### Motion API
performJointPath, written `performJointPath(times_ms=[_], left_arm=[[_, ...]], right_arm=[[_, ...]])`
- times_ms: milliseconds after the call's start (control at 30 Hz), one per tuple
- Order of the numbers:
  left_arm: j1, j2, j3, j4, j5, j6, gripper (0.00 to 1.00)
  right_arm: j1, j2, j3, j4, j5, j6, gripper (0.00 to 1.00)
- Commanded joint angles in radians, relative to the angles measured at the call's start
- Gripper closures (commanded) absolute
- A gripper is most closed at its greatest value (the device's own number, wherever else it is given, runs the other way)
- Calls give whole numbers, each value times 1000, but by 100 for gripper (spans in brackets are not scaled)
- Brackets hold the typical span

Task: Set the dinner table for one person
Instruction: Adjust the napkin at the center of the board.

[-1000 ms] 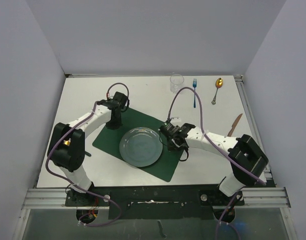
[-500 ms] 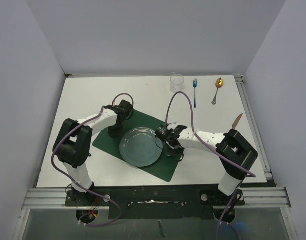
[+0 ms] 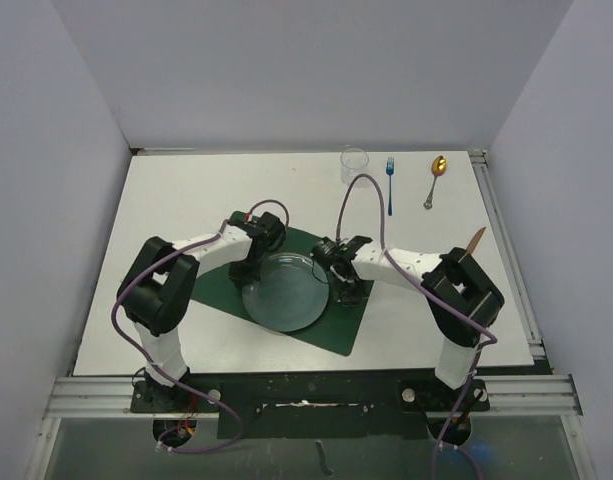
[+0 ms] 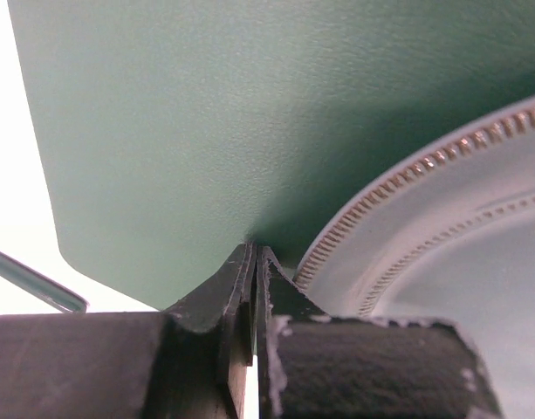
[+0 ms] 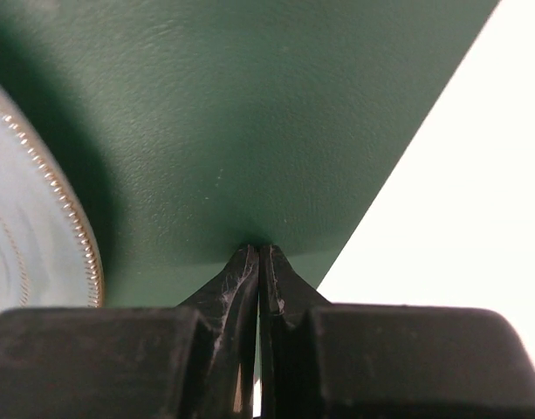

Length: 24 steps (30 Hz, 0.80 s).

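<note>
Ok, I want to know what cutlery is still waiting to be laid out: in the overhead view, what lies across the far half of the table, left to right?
clear glass → blue fork → gold spoon → knife, partly hidden, nearest the right edge

Plate (image 3: 283, 295) blocks centre; left tabletop (image 3: 166, 200) seems open.

One dinner table (image 3: 166, 200), one placemat (image 3: 338, 328), one plate (image 3: 283, 292), one glass (image 3: 354, 166), one fork (image 3: 391, 186), one spoon (image 3: 436, 176), one knife (image 3: 475, 239)
</note>
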State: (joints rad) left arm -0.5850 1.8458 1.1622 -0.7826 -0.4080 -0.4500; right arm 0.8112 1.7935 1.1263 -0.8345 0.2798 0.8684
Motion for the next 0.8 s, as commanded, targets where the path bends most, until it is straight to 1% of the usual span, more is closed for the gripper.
performJointPath(times_ms=[0,400,600,767], left_arm=[[-38,6,-21,63,122,-12,100],[-78,-15,-12,191,320,-25,100],[-90,-12,-16,261,406,-37,100],[-100,-2,-11,280,427,-44,100]], right_arm=[[-114,13,-54,143,92,-18,100],[-340,-1,-89,248,72,-110,100],[-396,-13,-82,264,62,-134,100],[-413,-27,-79,263,64,-148,100]])
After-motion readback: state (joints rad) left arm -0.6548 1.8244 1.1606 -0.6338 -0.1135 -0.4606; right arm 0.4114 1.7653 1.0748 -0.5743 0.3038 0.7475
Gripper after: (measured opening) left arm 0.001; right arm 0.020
